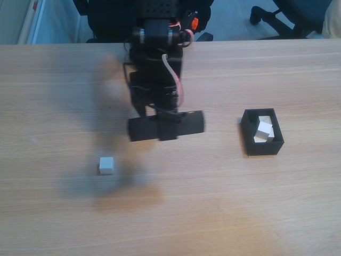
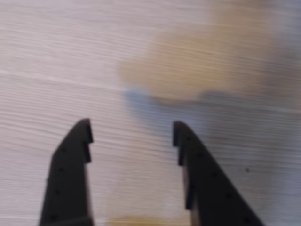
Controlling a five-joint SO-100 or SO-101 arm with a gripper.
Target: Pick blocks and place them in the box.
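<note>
While the gripper (image 2: 131, 136) hung partly open and empty over bare table (image 1: 213, 213), one block (image 1: 106, 165) sat lower left in the fixed view; farther right, the box (image 1: 262, 147), long axis running up-frame, held tilted blocks (image 1: 264, 129).

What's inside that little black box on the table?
In the fixed view the black box holds white cubes, piled and tilted against each other. At least two show; how many lie underneath, and the box floor, are covered.
</note>
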